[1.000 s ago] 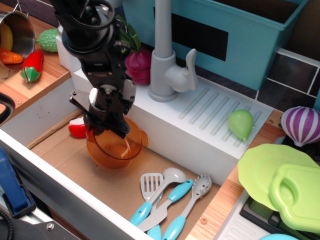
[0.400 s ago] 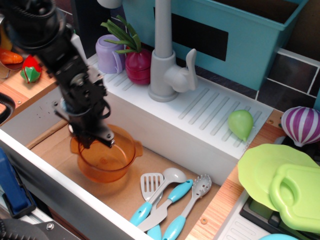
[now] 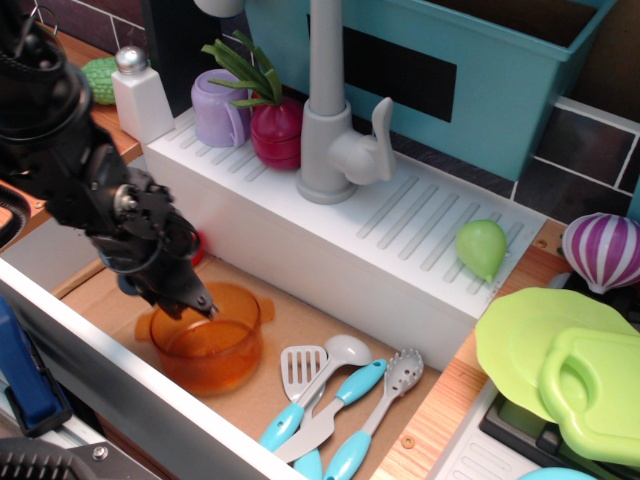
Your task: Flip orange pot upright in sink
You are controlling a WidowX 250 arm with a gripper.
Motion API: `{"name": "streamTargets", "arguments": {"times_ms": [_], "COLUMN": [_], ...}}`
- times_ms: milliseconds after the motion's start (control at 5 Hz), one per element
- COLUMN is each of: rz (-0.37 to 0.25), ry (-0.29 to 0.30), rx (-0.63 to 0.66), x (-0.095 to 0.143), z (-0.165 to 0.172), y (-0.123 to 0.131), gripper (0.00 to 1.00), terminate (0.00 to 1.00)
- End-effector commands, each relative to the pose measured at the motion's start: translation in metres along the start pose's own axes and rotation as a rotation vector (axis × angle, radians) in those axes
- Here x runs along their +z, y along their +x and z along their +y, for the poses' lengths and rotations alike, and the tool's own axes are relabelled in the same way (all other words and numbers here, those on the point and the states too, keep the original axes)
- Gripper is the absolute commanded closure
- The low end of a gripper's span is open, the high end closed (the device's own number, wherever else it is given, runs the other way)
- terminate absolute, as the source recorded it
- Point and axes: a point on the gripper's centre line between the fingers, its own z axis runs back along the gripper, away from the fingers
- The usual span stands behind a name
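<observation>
The orange pot (image 3: 207, 343) stands upright, mouth up, on the brown floor of the white sink (image 3: 300, 252), at its front left. My gripper (image 3: 193, 303) comes in from the left on a black arm, and its fingertips close on the pot's back-left rim. The arm hides part of the left rim. A tab handle shows at each side of the pot.
Blue-handled utensils (image 3: 335, 400) lie on the sink floor right of the pot. A small red item (image 3: 198, 248) sits behind the arm. The grey faucet (image 3: 325, 120), a purple cup (image 3: 220, 108) and a green fruit (image 3: 481, 247) stand on the drainboard. The teal bin (image 3: 480, 70) is behind.
The pot has gone from tilted in my gripper to upright on the floor. The arm has swung left and lower, and the pot has shifted a little left and forward with it.
</observation>
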Motion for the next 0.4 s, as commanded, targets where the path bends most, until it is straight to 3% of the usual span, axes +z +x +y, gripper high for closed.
{"name": "streamTargets", "arguments": {"times_ms": [0, 200], "rz": [-0.050, -0.050], "ry": [-0.001, -0.001], "rx": [0.011, 0.011], "x": [-0.0011, -0.0011], "z": [-0.0007, -0.0007], "y": [0.0069, 0.0069], "gripper": [0.00, 0.00], "terminate": [0.00, 1.00]}}
